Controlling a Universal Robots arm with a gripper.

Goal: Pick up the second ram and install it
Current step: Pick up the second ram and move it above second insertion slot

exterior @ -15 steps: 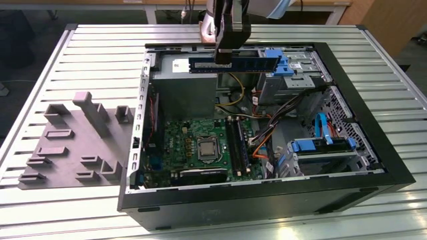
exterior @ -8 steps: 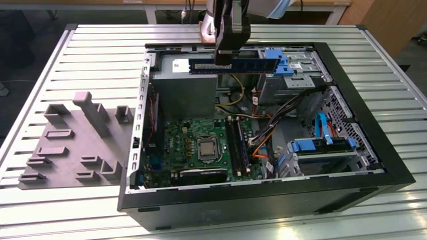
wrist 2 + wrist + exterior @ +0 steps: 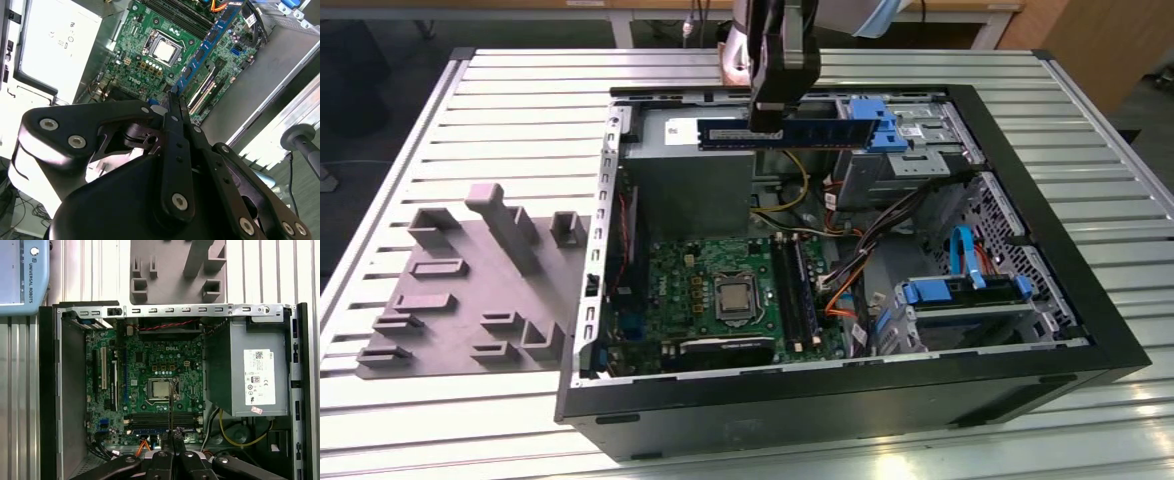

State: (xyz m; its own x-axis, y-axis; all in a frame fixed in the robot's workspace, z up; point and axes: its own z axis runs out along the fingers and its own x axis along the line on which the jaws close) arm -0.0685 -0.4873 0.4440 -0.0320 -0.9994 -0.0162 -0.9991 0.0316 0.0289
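The second ram (image 3: 821, 133), a long dark-blue stick with black chips, hangs level above the open computer case, over the motherboard. My gripper (image 3: 771, 122) is shut on it near its middle, coming down from above. In the first wrist view the stick shows edge-on as a thin dark line (image 3: 171, 410) running out from the gripper (image 3: 172, 442), above the motherboard's black memory slots (image 3: 152, 419). In the exterior view those slots (image 3: 790, 285) lie beside the processor (image 3: 735, 297), well below the stick. The closed fingers (image 3: 172, 107) point at the motherboard.
The black case (image 3: 1067, 300) stands open on a slatted metal table (image 3: 520, 90). A grey moulded holder tray (image 3: 467, 290) lies to the exterior view's left of it. Inside are cables (image 3: 854, 270), blue drive brackets (image 3: 961, 290) and drive cages at the exterior view's right.
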